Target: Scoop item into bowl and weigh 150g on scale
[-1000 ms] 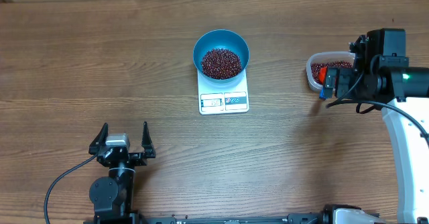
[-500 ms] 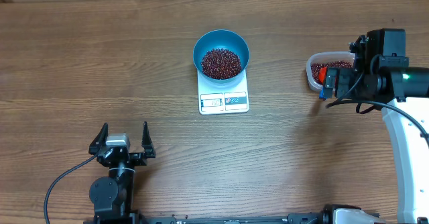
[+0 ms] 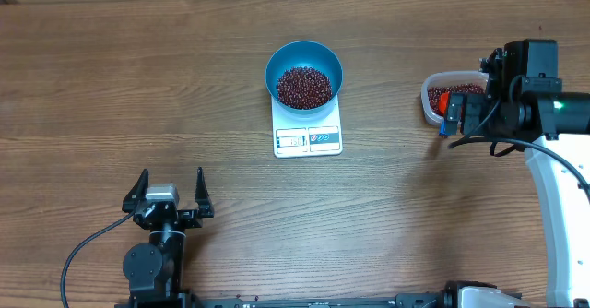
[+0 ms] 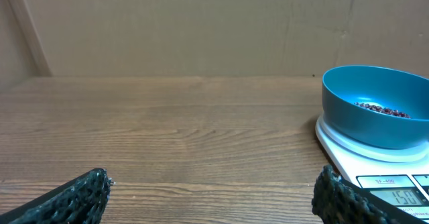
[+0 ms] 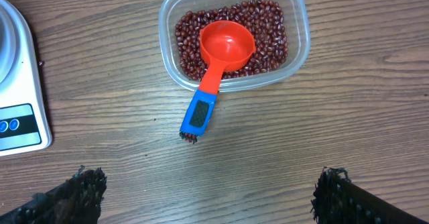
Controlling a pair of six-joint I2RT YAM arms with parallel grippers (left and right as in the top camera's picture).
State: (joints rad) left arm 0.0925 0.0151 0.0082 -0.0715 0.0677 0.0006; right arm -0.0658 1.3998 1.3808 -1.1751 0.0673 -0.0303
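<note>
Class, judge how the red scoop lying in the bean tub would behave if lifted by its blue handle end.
The scoop looks like rigid plastic, so probably stiff and light. Its cup appears empty, so little should spill. Its handle leans over the rim of the clear tub, so a sideways push may pivot it.

The left arm [image 3: 152, 264] is black, with a grey block [image 3: 160, 195] and a trailing black cable [image 3: 78, 253]; the left gripper [image 3: 172, 173] has rough black fingers [image 4: 74, 198]. The right arm [image 3: 530, 91] is black and white, with a green light [image 3: 557, 105].
</note>
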